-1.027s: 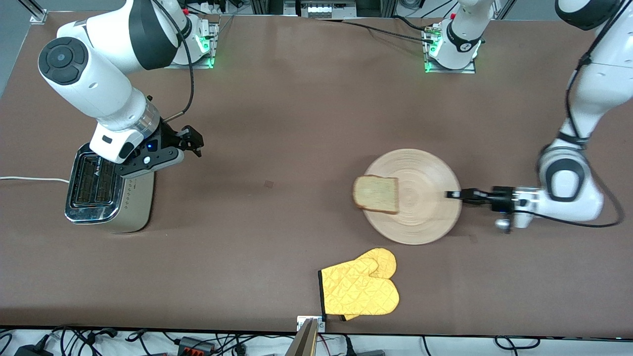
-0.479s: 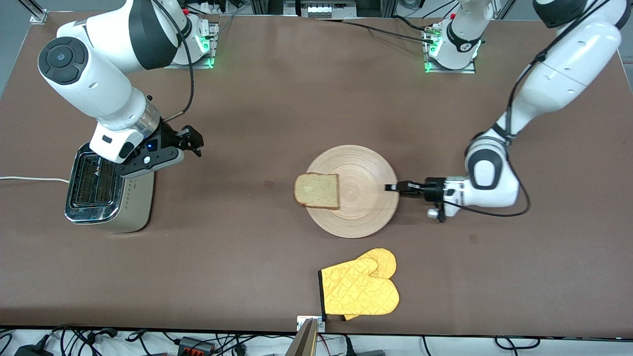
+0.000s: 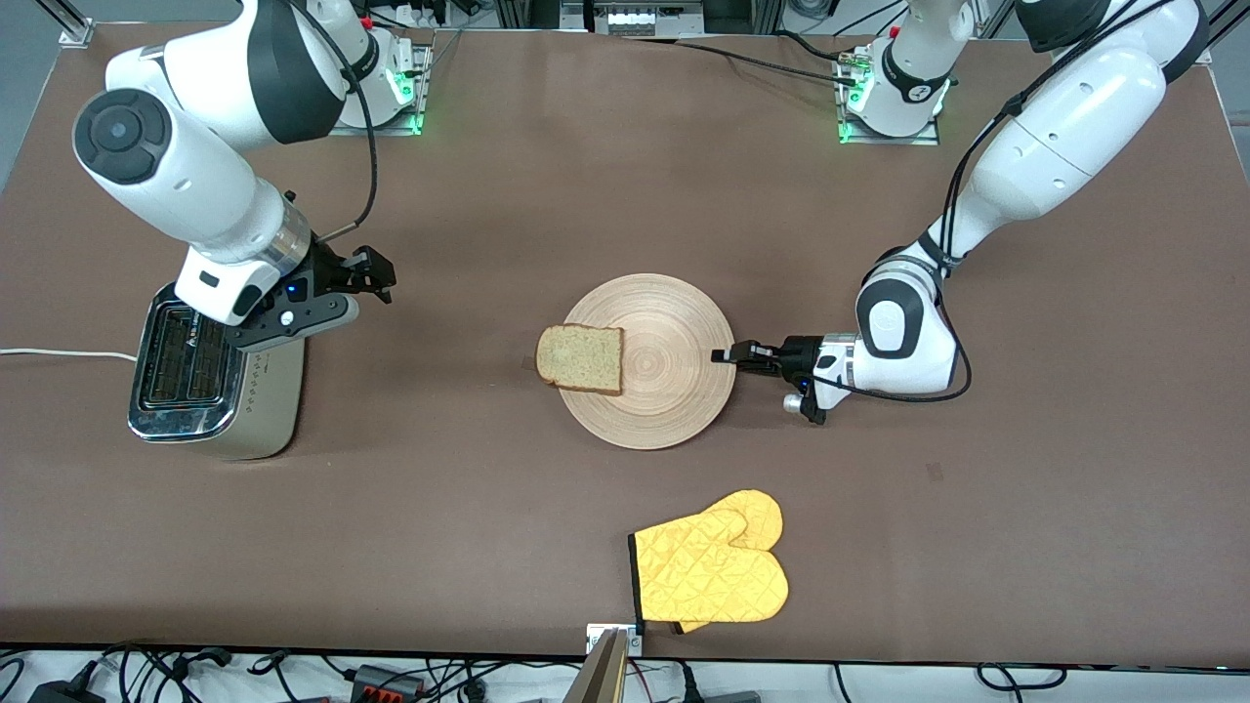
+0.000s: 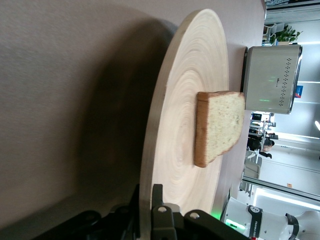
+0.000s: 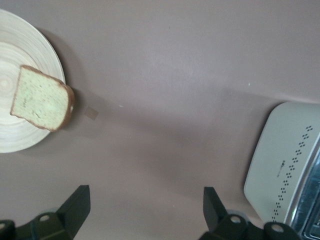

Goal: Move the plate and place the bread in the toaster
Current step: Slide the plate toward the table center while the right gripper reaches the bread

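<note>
1. Since the earlier frames, your left tool [image 3: 724, 355] has carried the plate [image 3: 674, 391] and bread [image 3: 581, 357] across the counter [image 3: 586, 176] toward the toaster [image 3: 210, 376], and your right arm has shifted slightly.
2. Your left tool is clamped on the plate's rim at the plate's 3 o'clock, the jaws just starting to ease.
3. Bread overhangs the rim at 9 o'clock; the plate sits mid-counter.
4. Your right tool [image 3: 376, 276] hangs wide open and empty beside the toaster, waiting.
5. Let go gently and back straight out, so the bread stays put.
6. A yellow oven mitt [image 3: 710, 566] lies at 6 o'clock from the plate, well apart.
</note>
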Robot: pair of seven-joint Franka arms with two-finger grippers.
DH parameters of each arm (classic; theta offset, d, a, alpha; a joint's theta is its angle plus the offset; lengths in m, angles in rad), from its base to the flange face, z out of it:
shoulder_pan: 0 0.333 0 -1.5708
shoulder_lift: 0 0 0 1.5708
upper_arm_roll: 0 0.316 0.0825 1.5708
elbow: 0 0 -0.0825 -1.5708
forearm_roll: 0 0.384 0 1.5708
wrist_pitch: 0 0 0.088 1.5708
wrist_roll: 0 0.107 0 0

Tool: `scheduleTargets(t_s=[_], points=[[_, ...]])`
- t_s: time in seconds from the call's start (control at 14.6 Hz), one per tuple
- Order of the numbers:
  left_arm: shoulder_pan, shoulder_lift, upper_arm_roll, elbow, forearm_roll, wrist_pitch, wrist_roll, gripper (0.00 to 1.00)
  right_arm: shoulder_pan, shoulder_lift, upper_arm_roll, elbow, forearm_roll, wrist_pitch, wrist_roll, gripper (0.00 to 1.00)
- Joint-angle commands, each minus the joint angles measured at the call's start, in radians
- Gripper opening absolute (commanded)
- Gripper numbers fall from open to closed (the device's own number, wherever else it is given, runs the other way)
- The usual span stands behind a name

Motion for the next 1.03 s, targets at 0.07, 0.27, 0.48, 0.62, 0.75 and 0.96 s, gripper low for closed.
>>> scheduleTargets(t_s=[0.07,0.27,0.48,0.62,0.75,0.96], points=[[0.053,-0.008,-0.010,-0.010,-0.036,-0.020,0.059,1.00,0.005,0.109,0.005,0.010,0.048,0.058,-0.002,1.00],[0.122,-0.033,-0.009,-0.002,-0.030,-0.090,0.073,1.00,0.010,0.168,0.006,0.010,0.149,0.118,-0.002,1.00],[0.211,-0.070,0.001,0.010,0.019,-0.205,0.099,1.00,0.025,0.241,0.009,0.010,0.203,0.209,0.083,1.00],[0.277,-0.082,-0.002,0.055,0.204,-0.256,0.080,1.00,0.063,0.281,0.011,0.008,0.248,0.263,0.153,1.00],[0.327,-0.082,0.010,0.105,0.327,-0.345,0.070,1.00,0.091,0.320,0.011,0.008,0.336,0.313,0.203,1.00],[0.366,-0.082,0.024,0.197,0.545,-0.466,-0.007,1.00,0.146,0.357,0.009,0.010,0.453,0.388,0.206,1.00]])
